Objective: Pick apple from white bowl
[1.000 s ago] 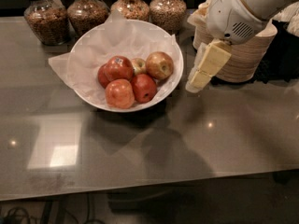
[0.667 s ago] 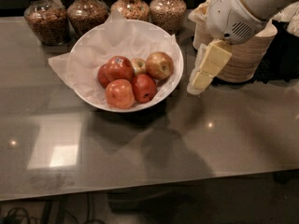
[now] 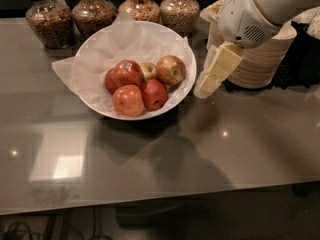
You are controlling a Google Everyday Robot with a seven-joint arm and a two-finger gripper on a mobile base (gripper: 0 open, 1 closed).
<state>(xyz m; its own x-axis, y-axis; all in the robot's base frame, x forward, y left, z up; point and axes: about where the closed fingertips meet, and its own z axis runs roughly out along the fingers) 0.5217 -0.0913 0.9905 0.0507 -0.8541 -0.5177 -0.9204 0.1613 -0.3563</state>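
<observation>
The white bowl (image 3: 150, 116), lined with crumpled white paper, sits on the grey table at upper centre. It holds several apples. The pale yellow-green, red-blushed apple (image 3: 171, 70) lies at the bowl's right side, next to a small yellowish apple (image 3: 148, 70) and a deep red stickered apple (image 3: 127, 73). Two more red apples (image 3: 128, 100) lie in front. The gripper (image 3: 206, 86), cream-coloured, hangs just outside the bowl's right rim, to the right of the pale apple and apart from it, holding nothing.
Glass jars of grains (image 3: 46, 21) stand in a row behind the bowl. A stack of beige paper bowls (image 3: 260, 64) stands right behind the gripper. The table's front edge (image 3: 150, 204) runs along the bottom.
The gripper has shifted very slightly left toward the bowl. The bowl and apples have not moved.
</observation>
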